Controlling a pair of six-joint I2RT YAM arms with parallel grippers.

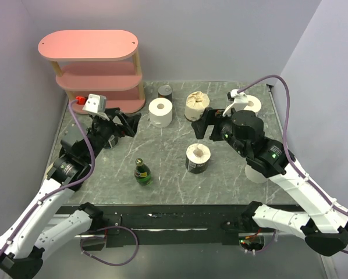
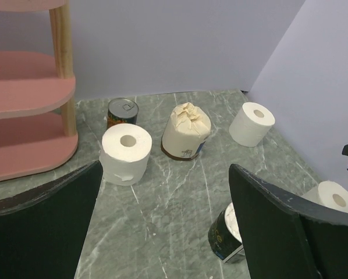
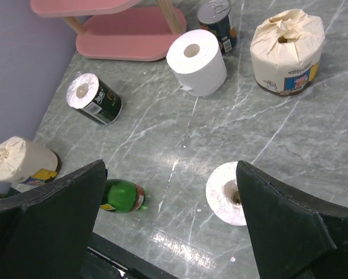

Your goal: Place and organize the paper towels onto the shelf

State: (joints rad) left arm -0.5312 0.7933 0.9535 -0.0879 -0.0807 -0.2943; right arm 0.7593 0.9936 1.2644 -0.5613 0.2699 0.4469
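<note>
The pink shelf (image 1: 98,70) stands at the back left; no rolls show on its boards. On the table are a white roll (image 1: 160,112), a cream wrapped roll (image 1: 196,106), a white roll (image 1: 251,104) at the back right, and an upright dark-wrapped roll (image 1: 198,158) in the middle. Another white roll (image 1: 256,171) sits partly under my right arm. The right wrist view shows an upright dark-wrapped roll (image 3: 95,99) and a second cream roll (image 3: 22,163). My left gripper (image 1: 124,123) is open and empty near the shelf. My right gripper (image 1: 203,123) is open and empty above the middle roll (image 3: 226,192).
A small tin can (image 1: 165,92) stands behind the white roll, near the shelf's right post. A green glass bottle (image 1: 142,172) stands at front centre. Walls close in the table on the left, back and right.
</note>
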